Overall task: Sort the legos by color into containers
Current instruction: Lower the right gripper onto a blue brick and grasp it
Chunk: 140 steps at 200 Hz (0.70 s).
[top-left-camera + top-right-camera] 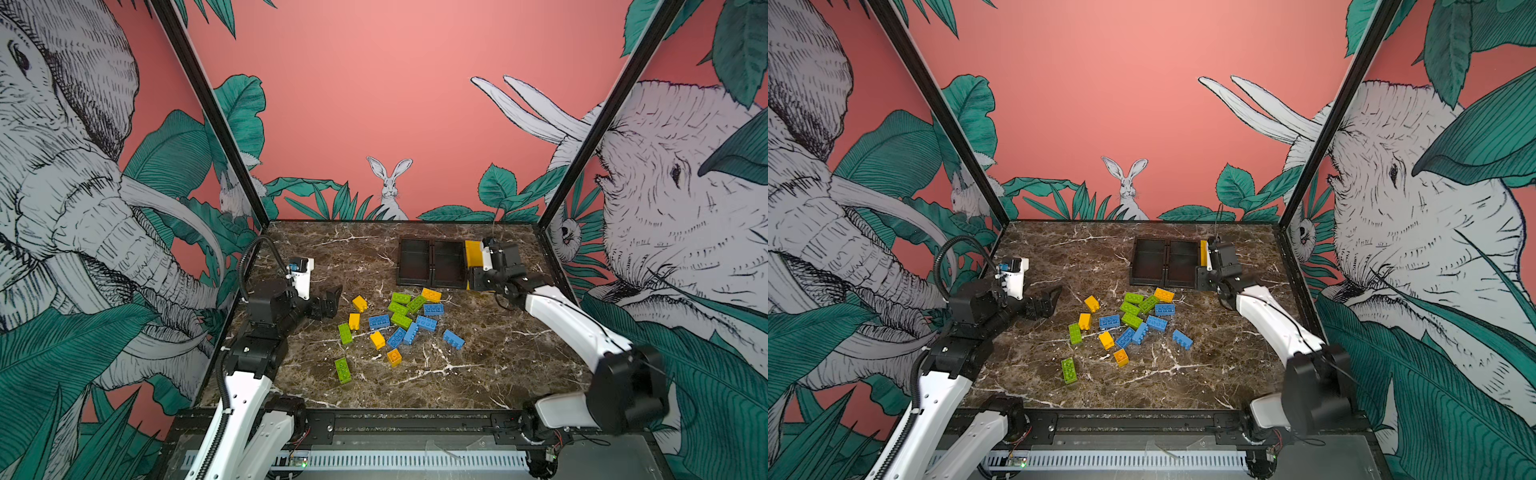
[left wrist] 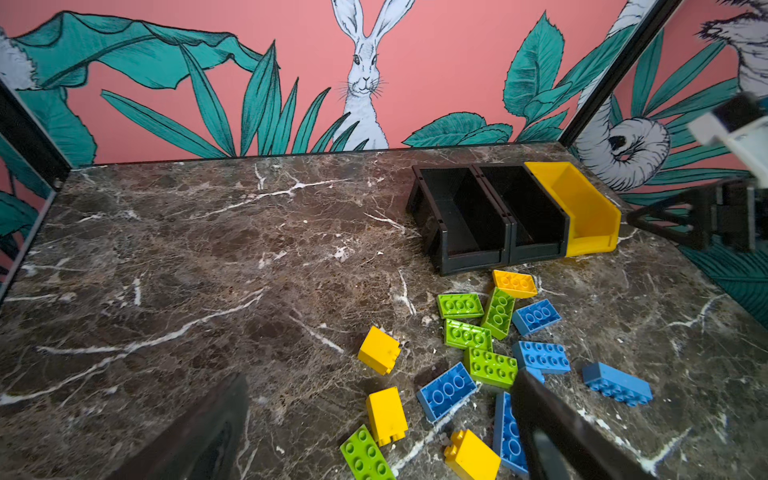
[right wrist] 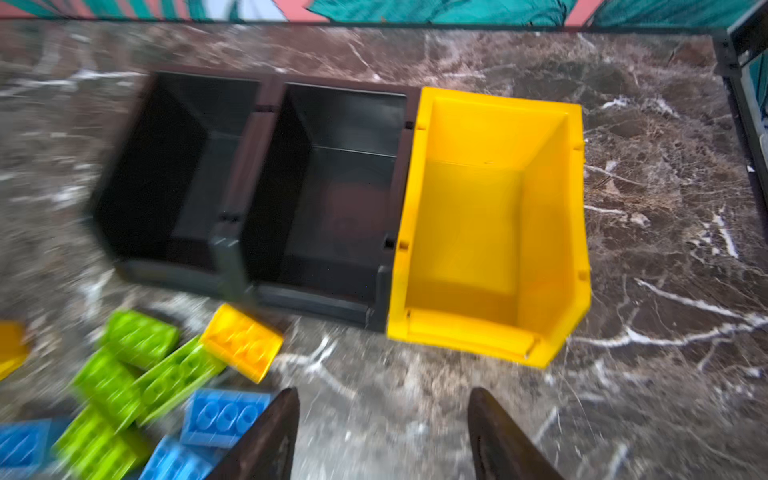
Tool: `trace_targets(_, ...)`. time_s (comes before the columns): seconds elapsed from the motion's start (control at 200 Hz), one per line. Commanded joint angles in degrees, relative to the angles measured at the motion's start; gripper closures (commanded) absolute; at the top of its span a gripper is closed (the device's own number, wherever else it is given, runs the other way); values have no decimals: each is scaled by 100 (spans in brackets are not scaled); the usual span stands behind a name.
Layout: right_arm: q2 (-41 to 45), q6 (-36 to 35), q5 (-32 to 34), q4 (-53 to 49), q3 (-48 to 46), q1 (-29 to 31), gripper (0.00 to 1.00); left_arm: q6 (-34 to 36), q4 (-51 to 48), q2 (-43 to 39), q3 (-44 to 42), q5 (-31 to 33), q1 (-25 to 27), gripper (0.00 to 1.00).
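1. On the bench (image 1: 316, 257), in both top views: the legos (image 1: 401, 320) lie loose mid-bench, with green, yellow and blue mixed together. The bins stand at about 1 o'clock from the pile. Two black bins (image 1: 432, 262) are joined, and the yellow bin (image 1: 473, 251) touches their right side. The left hand (image 1: 328, 301) hangs at the pile's 9 o'clock, spread wide and empty. The right hand (image 1: 478, 280) is at the yellow bin's front lip.
2. Left wrist view: the left hand (image 2: 380, 378) has its jaws at full spread over the pile's near bricks and grips nothing. All three bins look empty.
3. Right wrist view, blurred: the right hand (image 3: 382, 392) has its jaws parted, with only bare bench between them. The yellow bin (image 3: 557, 208) sits just ahead, empty. An orange-yellow brick (image 3: 243, 340) lies close by the black bins' front.
4. Judgement: sorting has barely started and no brick is binned. The next move calls for a reach toward 7 o'clock to that orange-yellow brick, closing across its short sides without shoving the green brick (image 3: 178, 374) touching it.
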State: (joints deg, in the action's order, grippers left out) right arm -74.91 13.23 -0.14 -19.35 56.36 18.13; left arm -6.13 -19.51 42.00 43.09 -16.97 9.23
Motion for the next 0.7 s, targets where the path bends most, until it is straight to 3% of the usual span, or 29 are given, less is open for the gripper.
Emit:
trace_targets(0.0, 516, -245, -864, -574, -473, 173, 36, -159, 581, 340, 160, -596, 6, 1)
trace_targets(0.13, 785, -390, -1333, -714, -969, 645, 35, -245, 991, 741, 377, -727, 8, 1)
trace_targets(0.295, 416, -514, -1227, -626, -1222, 1167, 35, -171, 1088, 1105, 566, -729, 10, 1)
trace_targets(0.695, -892, -357, -963, -560, -998, 1732, 36, -319, 509, 649, 70, -76, 11, 1)
